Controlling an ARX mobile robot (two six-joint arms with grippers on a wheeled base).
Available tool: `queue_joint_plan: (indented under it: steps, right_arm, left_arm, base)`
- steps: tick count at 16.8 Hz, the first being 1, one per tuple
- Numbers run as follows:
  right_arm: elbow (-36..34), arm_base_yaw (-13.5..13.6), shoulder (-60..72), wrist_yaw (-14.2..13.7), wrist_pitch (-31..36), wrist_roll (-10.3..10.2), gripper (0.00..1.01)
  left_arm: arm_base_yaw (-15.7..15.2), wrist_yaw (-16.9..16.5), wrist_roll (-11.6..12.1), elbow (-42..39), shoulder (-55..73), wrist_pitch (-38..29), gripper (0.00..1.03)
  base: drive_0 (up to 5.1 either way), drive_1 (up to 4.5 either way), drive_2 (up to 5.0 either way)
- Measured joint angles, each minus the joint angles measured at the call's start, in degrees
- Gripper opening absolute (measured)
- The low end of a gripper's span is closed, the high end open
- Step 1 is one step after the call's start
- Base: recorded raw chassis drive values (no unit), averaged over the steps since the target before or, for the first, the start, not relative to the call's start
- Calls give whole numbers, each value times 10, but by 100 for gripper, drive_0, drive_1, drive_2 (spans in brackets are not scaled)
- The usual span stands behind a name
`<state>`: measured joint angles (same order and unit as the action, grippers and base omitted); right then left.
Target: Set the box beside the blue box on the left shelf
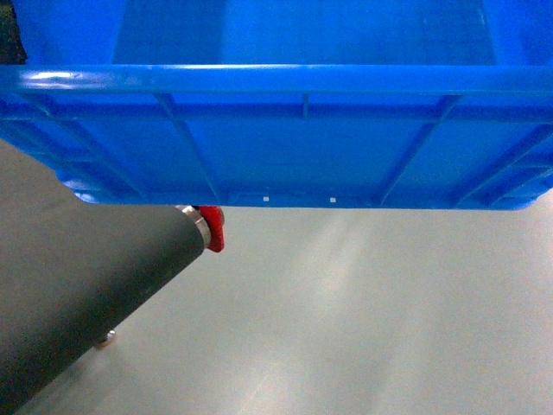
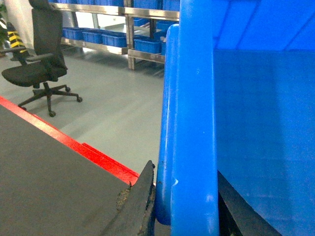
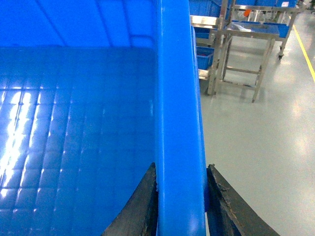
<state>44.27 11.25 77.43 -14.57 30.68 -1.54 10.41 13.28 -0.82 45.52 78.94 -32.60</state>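
Note:
The box (image 1: 276,147), a large bright-blue ribbed crate, fills the upper half of the head view and hangs above the grey floor. My left gripper (image 2: 184,174) is shut on its thick rim (image 2: 194,123), one dark finger (image 2: 142,196) outside the wall and one inside. My right gripper (image 3: 182,167) is shut on the opposite rim (image 3: 177,108) in the same way. The crate hides both grippers in the head view. Steel racks (image 2: 129,37) holding small blue bins (image 2: 103,38) stand far off; I cannot tell which is the left shelf.
A dark grey surface (image 2: 49,177) with a red edge (image 2: 98,155) lies close at the lower left, also in the head view (image 1: 78,294). A black office chair (image 2: 39,64) stands on the floor. More steel racks (image 3: 246,34) and a yellow floor line (image 3: 304,44) are at the right.

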Motion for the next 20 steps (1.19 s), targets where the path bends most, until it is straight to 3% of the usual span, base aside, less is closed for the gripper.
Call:
queue_joint_plan:
  steps: [20]
  right_arm:
    - [0,0,0,0,0,1,21]
  left_arm:
    - [0,0,0,0,0,0,20]
  base:
    - [-162,-162,-162]
